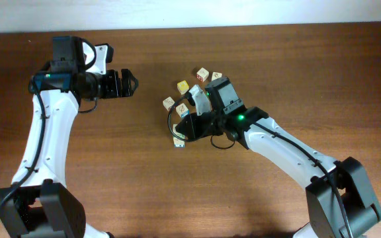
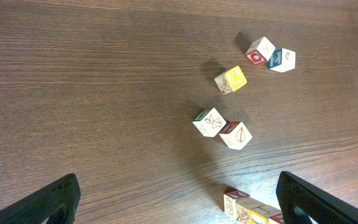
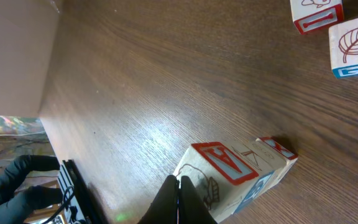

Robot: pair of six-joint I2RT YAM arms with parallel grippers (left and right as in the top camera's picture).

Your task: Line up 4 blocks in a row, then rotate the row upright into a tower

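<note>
Looking from overhead, the left claw [image 1: 129,82] stands wide open and holds nothing, over the bare desk [image 1: 111,165] and well apart from the blocks [image 1: 182,109]. The blocks lie loose near the middle of the desk: a yellow block [image 1: 182,86], two more up to its right, and two close together to its lower left. The right claw [image 1: 180,135] is shut and sits just below this group, at a short stack of blocks [image 1: 177,141] partly hidden under it.

In the left wrist view, the two open fingers [image 2: 55,202] show at the bottom corners with desk and the stack of blocks between them. Ahead lie the yellow block [image 2: 230,79], a green-edged block [image 2: 209,121] touching a leaf block [image 2: 236,135] with a red edge, and farther away a pair, one red and one blue.

In the right wrist view, the right claw [image 3: 179,193] has its tips pressed together with nothing between them, right at the side of a block with a red letter A [image 3: 219,165], the top one of the stack. Whether the tips touch it I cannot tell
</note>
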